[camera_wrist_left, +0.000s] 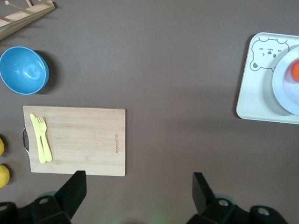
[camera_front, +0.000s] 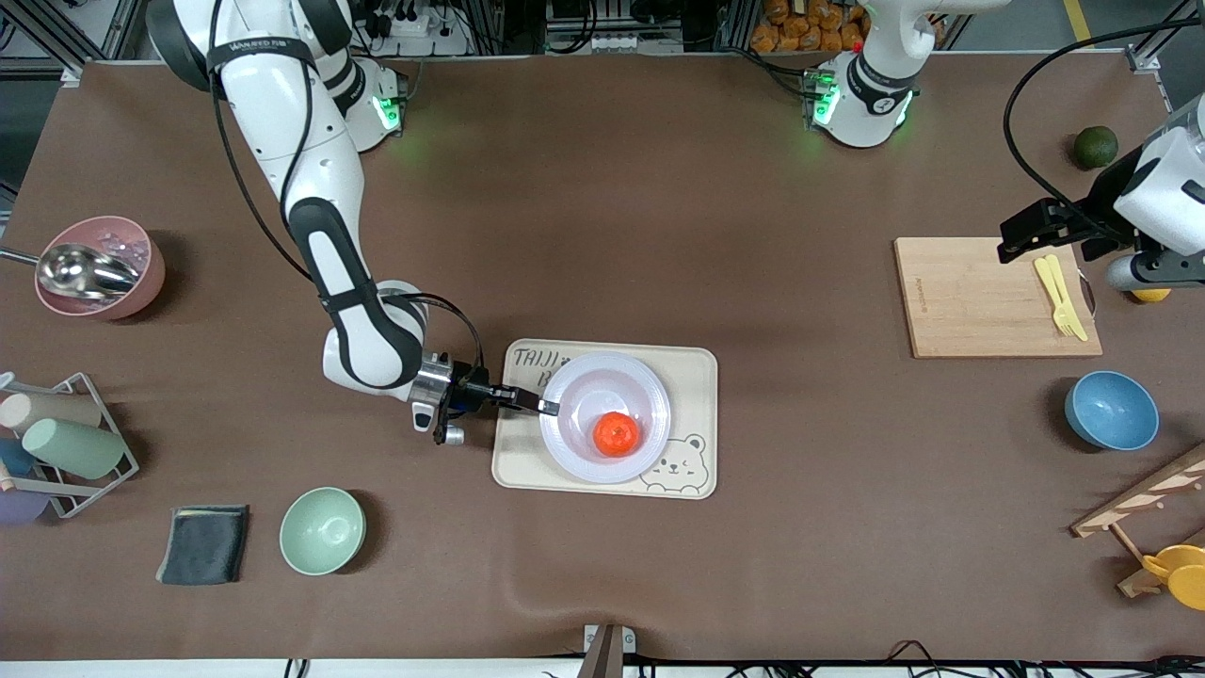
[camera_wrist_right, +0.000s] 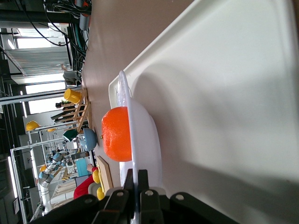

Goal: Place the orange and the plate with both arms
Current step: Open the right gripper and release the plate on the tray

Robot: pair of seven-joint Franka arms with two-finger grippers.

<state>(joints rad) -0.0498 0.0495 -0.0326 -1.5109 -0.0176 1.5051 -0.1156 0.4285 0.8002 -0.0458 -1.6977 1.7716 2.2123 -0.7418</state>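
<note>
Front view shows my right claw clenched on the plate rim at nine o'clock, the orange resting in it on the bear tray. I'd let go gently and back straight out, keeping it level. My left claw waits released over the cutting board.

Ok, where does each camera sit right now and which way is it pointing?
Front view: high across the table, facing both bases; shows the right gripper shut on the plate rim, orange inside, on the bear tray.
Left wrist view: above the table looking down; the open left gripper is over bare tabletop beside the cutting board.
Right wrist view: low, along the tray; its fingers clamp the plate rim.
All three share the plate, orange and tray.
</note>
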